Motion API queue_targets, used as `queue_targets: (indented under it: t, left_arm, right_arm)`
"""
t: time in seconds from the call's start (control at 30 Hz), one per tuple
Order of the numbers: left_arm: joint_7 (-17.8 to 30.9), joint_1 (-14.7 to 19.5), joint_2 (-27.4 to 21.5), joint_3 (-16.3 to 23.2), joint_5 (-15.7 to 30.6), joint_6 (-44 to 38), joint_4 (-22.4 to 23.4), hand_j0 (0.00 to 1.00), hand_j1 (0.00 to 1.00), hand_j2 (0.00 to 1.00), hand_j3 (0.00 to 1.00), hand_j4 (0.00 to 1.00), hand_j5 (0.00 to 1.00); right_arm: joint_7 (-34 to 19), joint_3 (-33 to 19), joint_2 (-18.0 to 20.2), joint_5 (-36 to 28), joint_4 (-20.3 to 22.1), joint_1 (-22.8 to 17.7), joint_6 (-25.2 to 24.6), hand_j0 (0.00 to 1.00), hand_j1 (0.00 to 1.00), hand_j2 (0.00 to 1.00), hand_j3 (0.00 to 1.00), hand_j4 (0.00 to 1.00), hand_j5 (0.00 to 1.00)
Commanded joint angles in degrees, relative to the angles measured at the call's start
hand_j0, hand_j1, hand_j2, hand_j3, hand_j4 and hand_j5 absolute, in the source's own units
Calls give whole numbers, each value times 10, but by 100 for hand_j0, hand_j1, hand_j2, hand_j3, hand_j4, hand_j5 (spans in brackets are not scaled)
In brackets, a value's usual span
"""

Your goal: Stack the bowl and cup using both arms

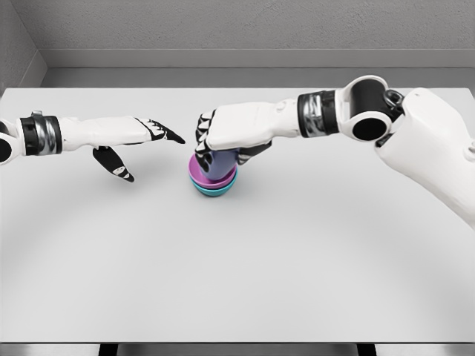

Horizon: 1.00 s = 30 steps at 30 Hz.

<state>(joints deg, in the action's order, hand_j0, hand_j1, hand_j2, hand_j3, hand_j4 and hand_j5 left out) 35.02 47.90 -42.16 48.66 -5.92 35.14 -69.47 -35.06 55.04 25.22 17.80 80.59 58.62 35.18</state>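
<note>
A magenta bowl (pixel 199 173) sits nested in a teal bowl (pixel 214 189) at the middle of the white table (pixel 237 267). A blue-purple cup (pixel 220 166) stands inside the magenta bowl. My right hand (pixel 215 141) reaches in from the right and is curled around the cup's top, hiding its rim. My left hand (pixel 145 144) hovers to the left of the stack, fingers spread and pointing toward it, thumb hanging down, holding nothing. A small gap separates its fingertips (pixel 178 139) from the right hand.
The table stands short of a grey back wall (pixel 237 30). The right arm's bulky upper part (pixel 430 141) fills the right side above the table.
</note>
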Motion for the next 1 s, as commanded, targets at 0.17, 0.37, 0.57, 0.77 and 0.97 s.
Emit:
queue_targets:
  t: [0.17,0.37,0.57,0.77,0.97]
  left_arm:
    - [0,0,0,-1,4,-1,-1,100,100,100,100,100,100]
    - [0,0,0,-1,4,-1,-1,100,100,100,100,100,100]
    - [0,0,0,-1,4,-1,0,100,100,100,100,100,100]
    - [0,-3,1,-1,4,-1,0,100,100,100,100,100,100]
    - [0,-4,1,-1,4,-1,0,100,100,100,100,100,100]
  right_arm:
    - [1,2,-17,6,-18,3,-2,47,47,47,47,47,47]
    - [1,3,-23,9,-32,4,-2,47,47,47,47,47,47]
    - [1,8,-23,9,-37,4,-2,47,47,47,47,47,47]
    - [1,10,-24,9,-37,4,-2,47,47,47,47,47,47]
    - [1,10,-23,11,-37,4,-2,100,100,100,100,100,100]
